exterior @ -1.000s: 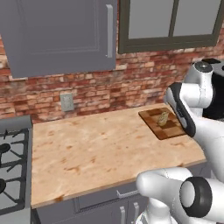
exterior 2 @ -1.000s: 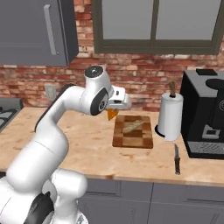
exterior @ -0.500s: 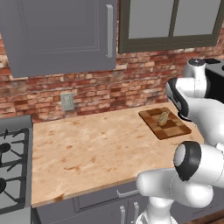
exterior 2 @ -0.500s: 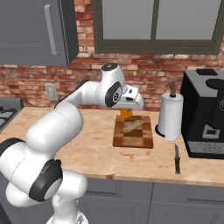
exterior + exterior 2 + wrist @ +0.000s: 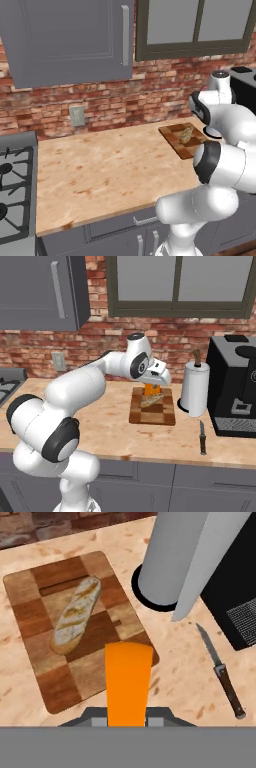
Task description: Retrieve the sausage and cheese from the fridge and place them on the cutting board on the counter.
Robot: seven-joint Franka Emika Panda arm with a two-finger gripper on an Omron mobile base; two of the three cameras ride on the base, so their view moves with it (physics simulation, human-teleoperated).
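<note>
My gripper [image 5: 152,385] is shut on the cheese [image 5: 150,391], an orange block that hangs just above the cutting board [image 5: 152,416]. In the hand view the cheese [image 5: 127,682] juts out over the near right corner of the chequered board [image 5: 30,587]. The sausage [image 5: 75,614], a pale speckled roll, lies diagonally on the board's middle, left of the cheese. From the left base view the board [image 5: 175,136] with the sausage [image 5: 187,134] sits at the counter's [image 5: 110,170] far right, partly behind my arm. The fridge is out of view.
A paper towel roll [image 5: 195,387] stands right beside the board, with a black coffee machine [image 5: 235,386] further right. A knife [image 5: 202,437] lies on the counter in front of them. The gas stove [image 5: 10,190] is at the counter's left end.
My arm has swung to the right with the cheese, from left of the board to above it. The sausage and board have not moved.
</note>
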